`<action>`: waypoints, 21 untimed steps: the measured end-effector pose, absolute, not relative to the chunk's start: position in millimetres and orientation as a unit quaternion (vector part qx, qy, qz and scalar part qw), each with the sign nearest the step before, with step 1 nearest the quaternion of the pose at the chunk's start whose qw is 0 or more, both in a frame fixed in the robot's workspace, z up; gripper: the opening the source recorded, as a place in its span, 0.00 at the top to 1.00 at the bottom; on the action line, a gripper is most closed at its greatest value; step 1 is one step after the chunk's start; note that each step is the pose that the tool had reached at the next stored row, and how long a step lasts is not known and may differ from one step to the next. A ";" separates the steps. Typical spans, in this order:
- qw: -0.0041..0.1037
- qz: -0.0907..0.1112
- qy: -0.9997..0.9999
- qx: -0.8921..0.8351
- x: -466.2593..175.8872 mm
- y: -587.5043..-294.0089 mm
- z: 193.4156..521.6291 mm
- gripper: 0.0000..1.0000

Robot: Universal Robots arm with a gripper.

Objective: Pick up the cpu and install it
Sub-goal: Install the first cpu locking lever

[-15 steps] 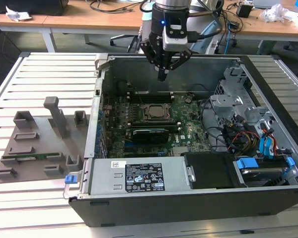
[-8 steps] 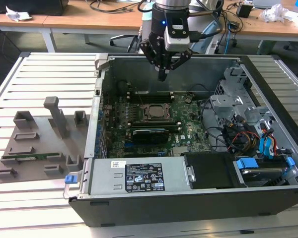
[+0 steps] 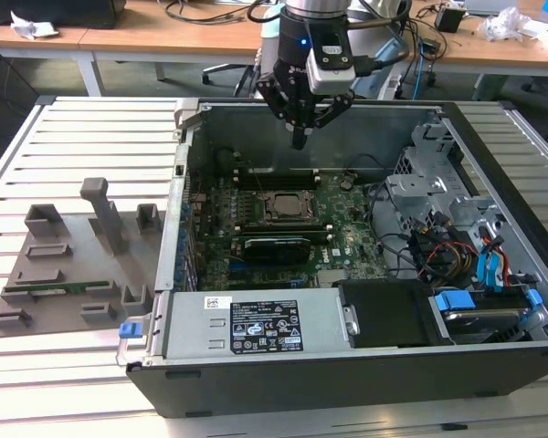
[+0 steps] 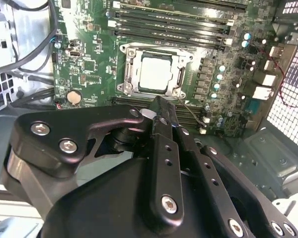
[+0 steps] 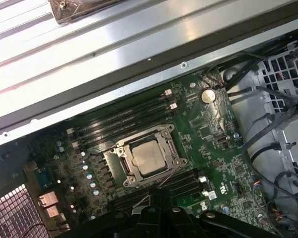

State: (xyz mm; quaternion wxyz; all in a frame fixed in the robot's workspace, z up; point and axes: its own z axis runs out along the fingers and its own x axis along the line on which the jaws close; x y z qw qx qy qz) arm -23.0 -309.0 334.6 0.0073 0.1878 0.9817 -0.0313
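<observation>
While hovering above the open case: gripper [image 3: 299, 139] poised over the motherboard [image 3: 347, 233], well clear of the board surface in the exterior view.

Hand state: fingers pressed together to a single narrow tip, nothing between them – clenched and empty, judging from the exterior view and the second wrist view.

Cpu location: cpu [image 4: 157, 74] already lying flat inside the socket frame [image 4: 128, 70], square with the frame edges; seen likewise in the first wrist view [image 5: 145, 157] and in the exterior view [image 3: 284, 204].

Key relation: cpu below the fingertips, roughly directly beneath the tip; no contact, well apart vertically.

Axis: square chip, no long axis; edges parallel to the memory slots [image 4: 179, 20] running alongside.

Materials: cpu top plate – matte silver-grey metal, smooth, thin pale rim; socket frame silver metal with screw posts at the corners; green circuit board crowded with small capacitors; gripper matte black, bolted links.

Progress judgement: chip seemingly seated, frame apparently not clamped down over it.
</observation>
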 end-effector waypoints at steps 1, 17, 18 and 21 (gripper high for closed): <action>0.007 -0.031 0.983 0.181 -23.0 -309.0 334.6 0.89; 0.010 -0.031 0.995 0.092 -23.0 -309.0 334.6 0.89; 0.010 -0.030 0.995 0.089 -23.0 -309.0 334.6 0.89; 0.011 -0.030 0.997 0.073 -23.0 -309.0 334.6 0.89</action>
